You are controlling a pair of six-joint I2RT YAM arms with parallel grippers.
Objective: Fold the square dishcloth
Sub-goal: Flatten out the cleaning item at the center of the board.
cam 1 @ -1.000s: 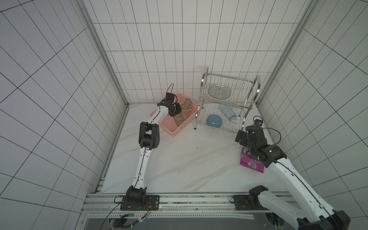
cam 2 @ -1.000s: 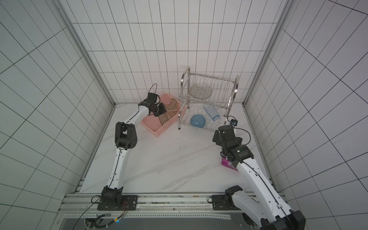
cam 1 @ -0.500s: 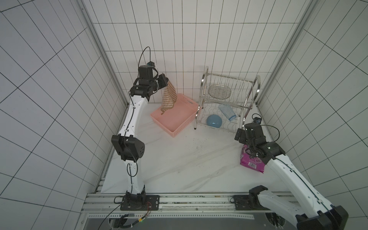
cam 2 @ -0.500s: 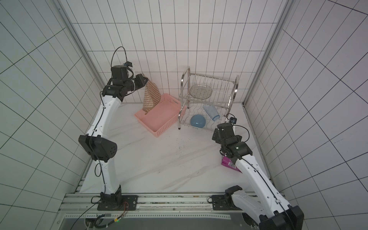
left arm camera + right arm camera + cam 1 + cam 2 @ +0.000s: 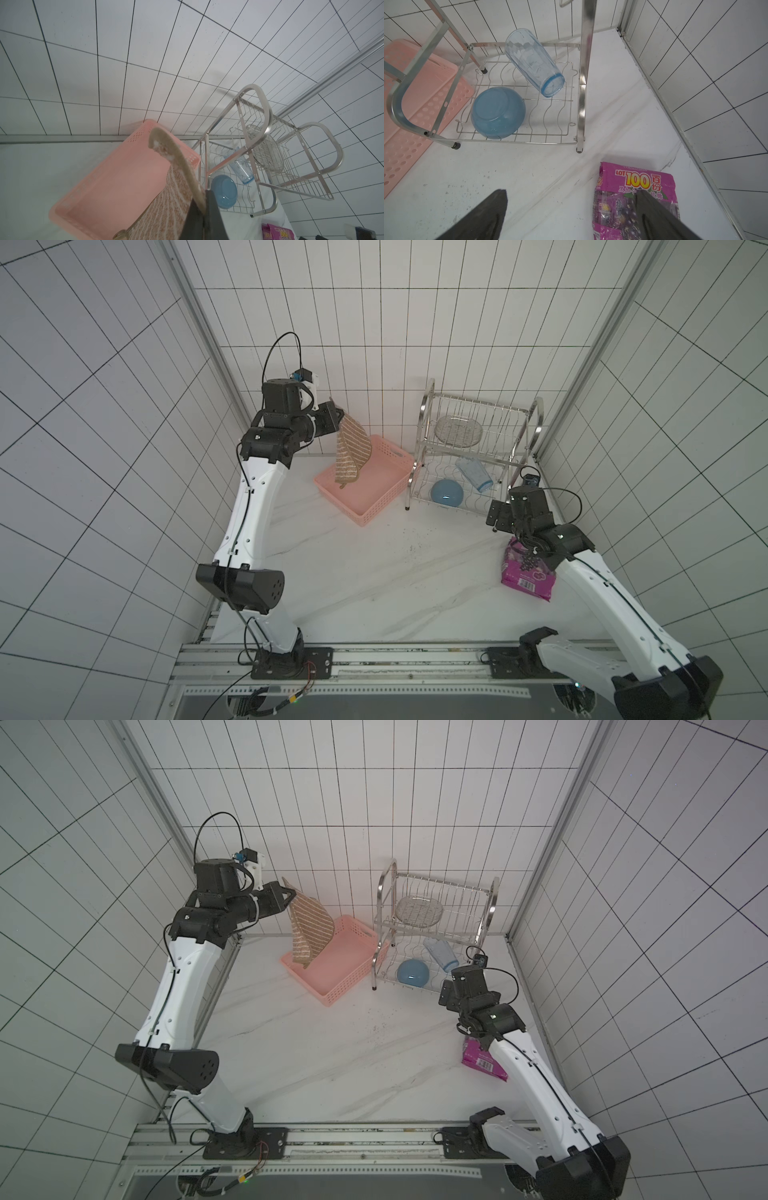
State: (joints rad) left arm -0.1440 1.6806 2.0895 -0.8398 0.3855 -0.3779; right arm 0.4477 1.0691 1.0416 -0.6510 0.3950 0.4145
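Observation:
The square dishcloth (image 5: 351,452) (image 5: 309,928), tan-brown with thin pale stripes, hangs in the air over the left side of the pink basket (image 5: 362,524). My left gripper (image 5: 338,416) (image 5: 291,896) is shut on its top corner, held high. In the left wrist view the cloth (image 5: 172,199) drapes away from the shut jaws of the left gripper (image 5: 204,200), its beige edge binding curling upward and its corner loop hanging at the bottom. My right gripper (image 5: 496,518) (image 5: 571,193) stands open and empty, low over the table in front of the rack.
A steel dish rack (image 5: 428,406) stands right of the basket (image 5: 328,1004). It holds a blue bowl (image 5: 446,493) (image 5: 498,112), a clear blue cup (image 5: 473,473) (image 5: 533,62) and a wire dish (image 5: 459,430). A purple packet (image 5: 525,576) (image 5: 633,180) lies under the right arm.
The left arm has lifted the dishcloth up out of the pink basket and drawn it to the left and toward the front. The right arm has barely moved.

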